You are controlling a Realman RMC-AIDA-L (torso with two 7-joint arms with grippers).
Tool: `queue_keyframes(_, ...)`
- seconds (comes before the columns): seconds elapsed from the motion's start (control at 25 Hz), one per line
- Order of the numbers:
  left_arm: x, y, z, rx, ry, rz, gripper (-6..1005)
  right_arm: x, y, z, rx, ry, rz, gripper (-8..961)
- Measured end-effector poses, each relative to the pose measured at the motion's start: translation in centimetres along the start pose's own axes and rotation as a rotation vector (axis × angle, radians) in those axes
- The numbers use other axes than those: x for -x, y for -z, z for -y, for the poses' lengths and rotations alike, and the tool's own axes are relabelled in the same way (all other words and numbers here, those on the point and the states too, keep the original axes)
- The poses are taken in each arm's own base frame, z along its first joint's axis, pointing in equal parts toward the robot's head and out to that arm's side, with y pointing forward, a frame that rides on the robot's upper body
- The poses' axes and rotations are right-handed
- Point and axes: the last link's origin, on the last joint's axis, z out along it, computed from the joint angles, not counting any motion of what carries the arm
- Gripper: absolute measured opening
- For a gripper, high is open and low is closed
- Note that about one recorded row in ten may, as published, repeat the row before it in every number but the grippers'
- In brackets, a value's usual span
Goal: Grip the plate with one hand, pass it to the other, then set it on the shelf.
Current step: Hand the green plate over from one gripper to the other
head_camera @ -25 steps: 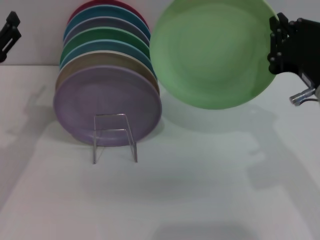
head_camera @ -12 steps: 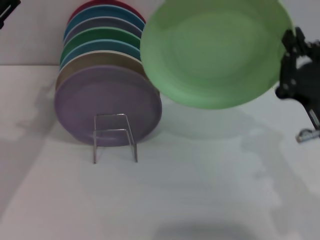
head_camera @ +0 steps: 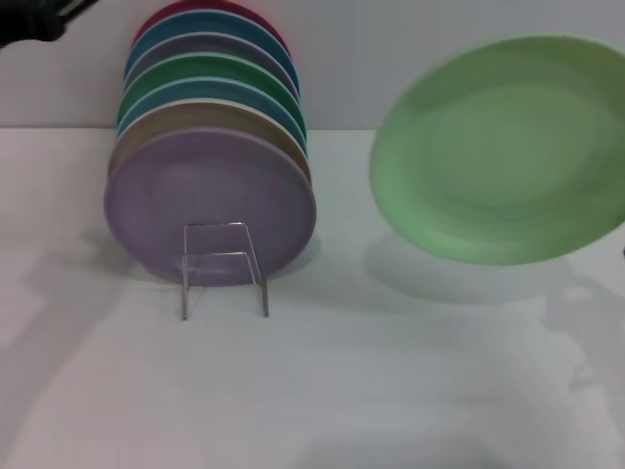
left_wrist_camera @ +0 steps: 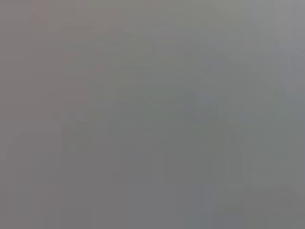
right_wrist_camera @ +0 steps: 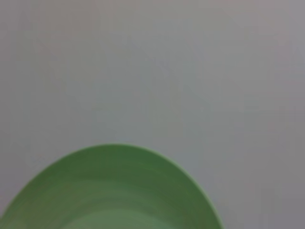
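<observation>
The pale mint-green plate point(head_camera: 503, 151) hangs tilted in the air at the right of the head view, its right edge cut off by the picture's border. My right gripper, which holds it there, lies beyond that border. In the right wrist view the plate's rim point(right_wrist_camera: 112, 191) fills the lower part over a bare white surface. The wire shelf point(head_camera: 224, 266) stands on the table at the left, well apart from the plate. My left gripper point(head_camera: 34, 20) is a dark shape in the top left corner. The left wrist view is plain grey.
A row of several upright plates leans on the shelf, with a lilac plate point(head_camera: 210, 195) in front and a dark green plate point(head_camera: 210, 73) farther back. The white table point(head_camera: 391, 381) spreads in front, and a pale wall point(head_camera: 342, 59) rises behind.
The plate has swung right and slightly down, away from the plate row. My right gripper has slid out of the head view. My left gripper rose into the top left corner.
</observation>
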Motion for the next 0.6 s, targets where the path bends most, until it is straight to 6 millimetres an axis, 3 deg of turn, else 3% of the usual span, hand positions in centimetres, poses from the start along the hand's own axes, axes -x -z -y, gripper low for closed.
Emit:
queue_keyframes(0.36, -1.9, -2.4, -4.0, 0.014, -0.189, 0.271, 807, -0.9, -0.2, 1.0, 0.013, -0.042, -0.012, 20)
queue_keyframes(0.6, -2.3, -3.5, -4.3, 0.052, -0.192, 0.341, 807, -1.1, -0.1, 1.4, 0.025, -0.043, -0.014, 20)
